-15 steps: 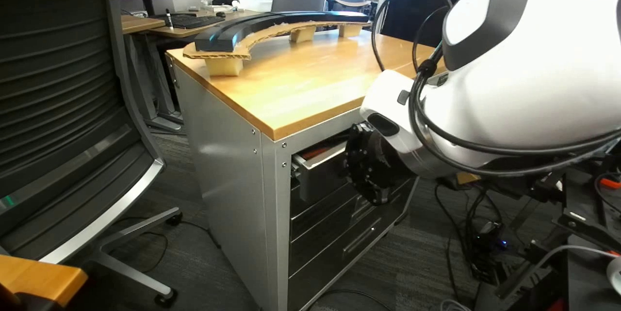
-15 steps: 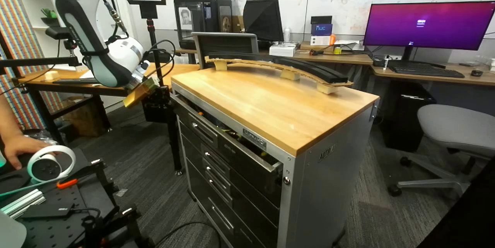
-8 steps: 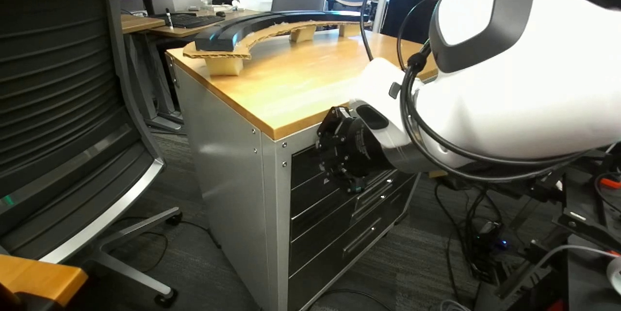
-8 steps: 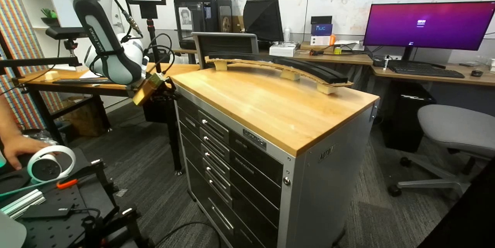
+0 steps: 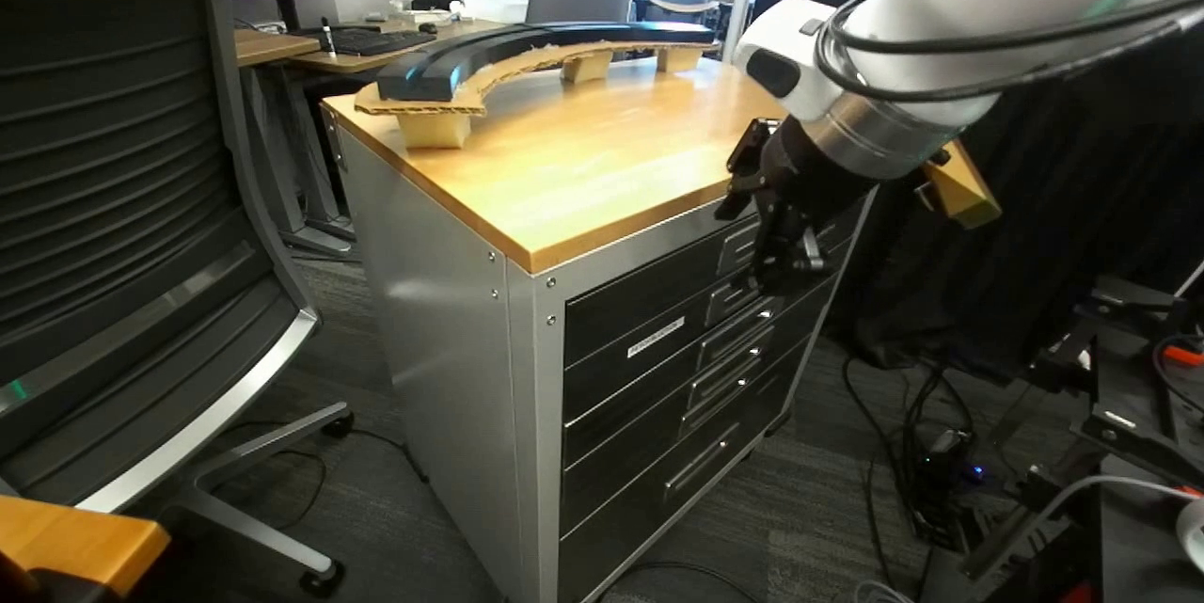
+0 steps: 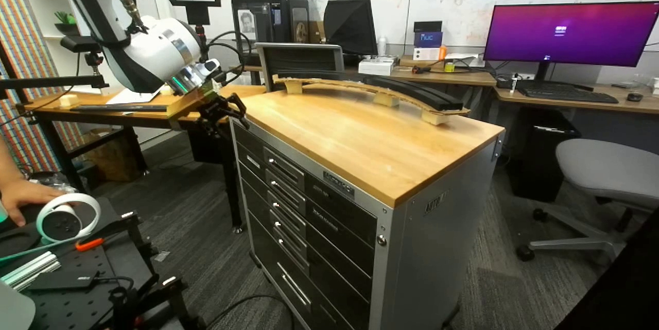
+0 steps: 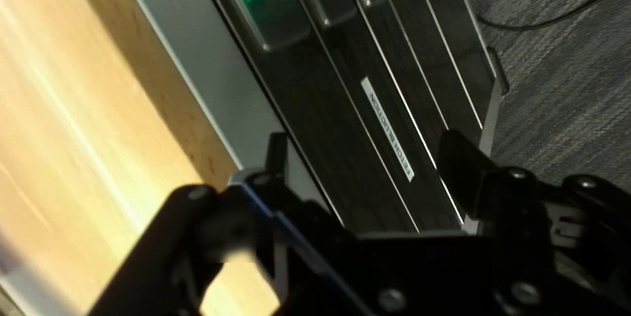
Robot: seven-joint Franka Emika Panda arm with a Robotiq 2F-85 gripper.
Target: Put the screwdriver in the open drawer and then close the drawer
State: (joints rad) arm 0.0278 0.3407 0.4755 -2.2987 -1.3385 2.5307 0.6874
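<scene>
Screwdriver: not visible in any view. Its location is judged to be inside the drawer (image 5: pixel 649 294), uppermost in the cabinet (image 5: pixel 433 321); the front hides the contents, so this cannot be confirmed. The drawer is closed, its front flush with the frame (image 7: pixel 209 54) below the drawer-side edge of the worktop (image 6: pixel 360 134).

Gripper (image 7: pixel 365 156): jaws apart, nothing held between them. In the wrist view one jaw overlaps the frame just below the drawer-side edge and the other overlaps the lower fronts (image 7: pixel 434 59); contact cannot be told.

Step in hand: judged to be the end of closing the drawer. Both steps appear complete, subject to the unseen screwdriver. Next move: withdraw the gripper; no grasp is called for. If the contents require checking, draw the drawer out by its handle (image 7: pixel 266 8).

Clearances: in an exterior view the arm (image 6: pixel 149 57) reaches in from beyond the left corner of the worktop, and the gripper hangs on that corner's side. The nearest obstacle is judged to be the drawer-side edge: lowering or swinging inward may strike its lip. The strip (image 6: pixel 412 90) runs along the opposite edge, well apart from the gripper. Best room to back off is judged to lie outward and upward from the drawer-side edge. Avoid rotation there, since spread jaws sweep a wider path.
</scene>
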